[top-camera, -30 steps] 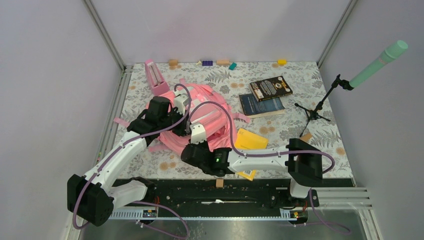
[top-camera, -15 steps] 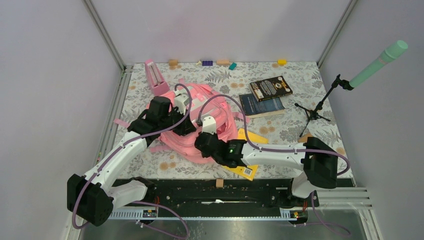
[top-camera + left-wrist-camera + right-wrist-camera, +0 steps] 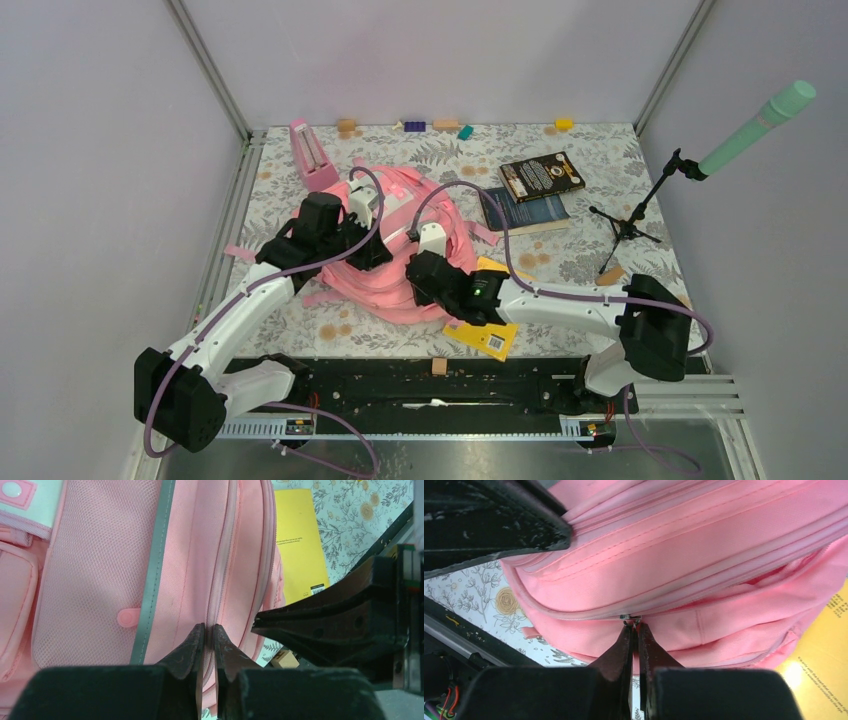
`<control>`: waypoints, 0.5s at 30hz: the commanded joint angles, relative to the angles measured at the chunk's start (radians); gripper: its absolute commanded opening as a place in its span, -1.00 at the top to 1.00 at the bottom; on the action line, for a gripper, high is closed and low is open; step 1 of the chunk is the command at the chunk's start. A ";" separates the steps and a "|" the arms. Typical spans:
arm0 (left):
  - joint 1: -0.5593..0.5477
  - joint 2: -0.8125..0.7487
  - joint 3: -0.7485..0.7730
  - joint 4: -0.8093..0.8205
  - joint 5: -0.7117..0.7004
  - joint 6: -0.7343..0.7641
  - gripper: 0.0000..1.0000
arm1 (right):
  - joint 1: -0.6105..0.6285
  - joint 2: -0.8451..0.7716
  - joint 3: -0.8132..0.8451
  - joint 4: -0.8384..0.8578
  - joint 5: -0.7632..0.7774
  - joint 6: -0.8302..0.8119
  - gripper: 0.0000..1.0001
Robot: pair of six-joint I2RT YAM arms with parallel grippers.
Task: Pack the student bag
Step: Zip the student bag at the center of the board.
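Our right gripper [image 3: 634,628], clenched on the zip pull [image 3: 630,617], has swept right and farther along the bag [image 3: 385,280], so we judge the zip is closing. Our left gripper [image 3: 209,630] stays pinched on the bag's seam, bracing it left of centre on the table.

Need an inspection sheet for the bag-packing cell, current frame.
Surface: floral-print table, flat.
Job's things: student bag lying mid-table between both arms.
Clutter: yellow booklet beside the bag, under the right arm; dark book; blue book; pink metronome; small blocks along the far edge; microphone stand at right.
Grippers: left gripper shut on bag fabric at a zip line; right gripper shut on zipper pull.
Cables: purple cables arch over the bag.
Surroundings: plain grey walls, metal frame posts.
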 commanded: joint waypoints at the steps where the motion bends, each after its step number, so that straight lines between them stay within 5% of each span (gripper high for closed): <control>1: 0.005 -0.049 0.015 0.010 -0.021 0.016 1.00 | -0.070 -0.064 -0.031 -0.047 0.106 -0.060 1.00; 15: 0.005 -0.048 0.016 0.007 -0.036 0.020 1.00 | -0.133 -0.099 -0.071 -0.062 0.090 -0.101 1.00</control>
